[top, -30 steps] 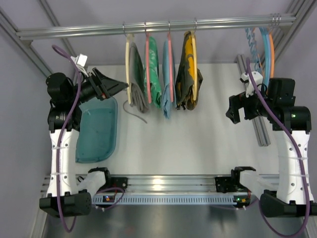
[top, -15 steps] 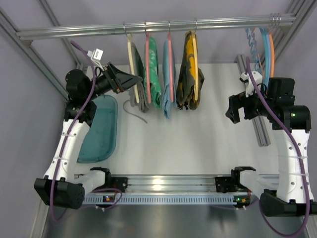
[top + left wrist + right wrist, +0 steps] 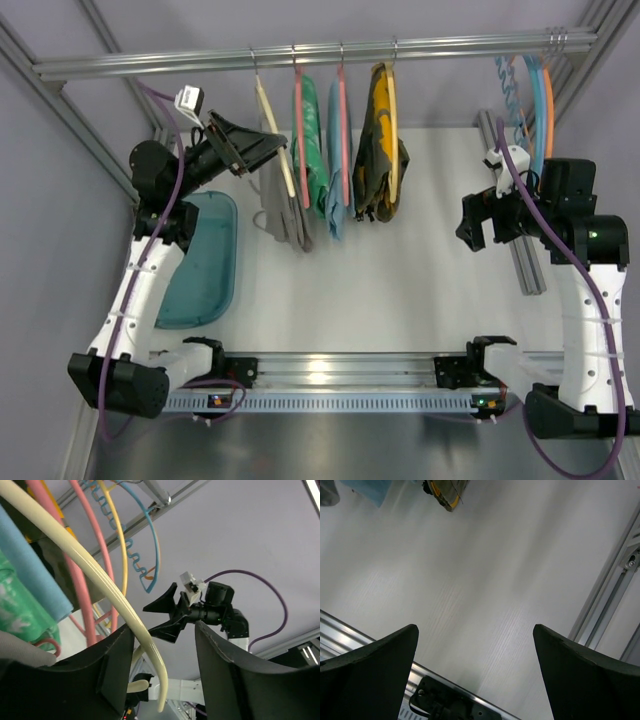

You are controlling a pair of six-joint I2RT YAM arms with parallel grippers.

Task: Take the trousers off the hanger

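The cream hanger (image 3: 278, 140) hangs from the rail by its hook and tilts down to the right. The grey trousers (image 3: 286, 208) are draped on it, with the drawstring trailing at the left. My left gripper (image 3: 268, 148) is open with its jaws on either side of the hanger's upper rim. In the left wrist view the cream hoop (image 3: 117, 600) runs between the fingers, close to the left one, and my left gripper (image 3: 162, 652) is not closed on it. A bit of grey cloth (image 3: 17, 652) shows at the lower left. My right gripper (image 3: 470, 222) is open and empty over the table (image 3: 485, 570), far to the right.
The rail (image 3: 440, 44) also carries a green garment (image 3: 312, 150) on a pink hanger, a blue garment (image 3: 336, 195) and a yellow-and-black garment (image 3: 378, 150). Blue and orange hangers (image 3: 535, 90) hang at the far right. A teal tray (image 3: 198, 262) lies at the left.
My left arm has risen and reached right to the hanger. Its jaws now straddle the hoop. The hanger and trousers have swung to the right and tilted. The right arm has not moved.
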